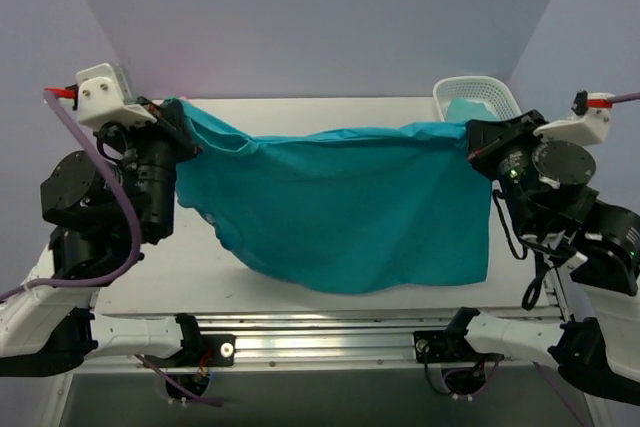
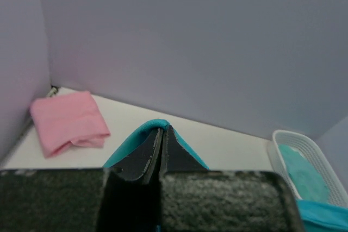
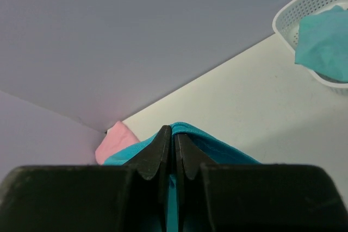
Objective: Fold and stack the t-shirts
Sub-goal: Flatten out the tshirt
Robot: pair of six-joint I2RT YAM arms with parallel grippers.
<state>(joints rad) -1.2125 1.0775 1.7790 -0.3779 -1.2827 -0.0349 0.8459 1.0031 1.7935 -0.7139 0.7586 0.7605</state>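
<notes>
Teal shirt (image 1: 340, 207) hangs over tabletop (image 1: 185, 269) | left jaws, 9 o'clock, right jaws, 3 o'clock, pinch its corners

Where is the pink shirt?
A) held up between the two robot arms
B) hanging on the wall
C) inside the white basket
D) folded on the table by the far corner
D: the pink shirt lies folded on the table near the corner of the walls. The basket holds only teal cloth, and the teal shirt is the one held up.
</notes>
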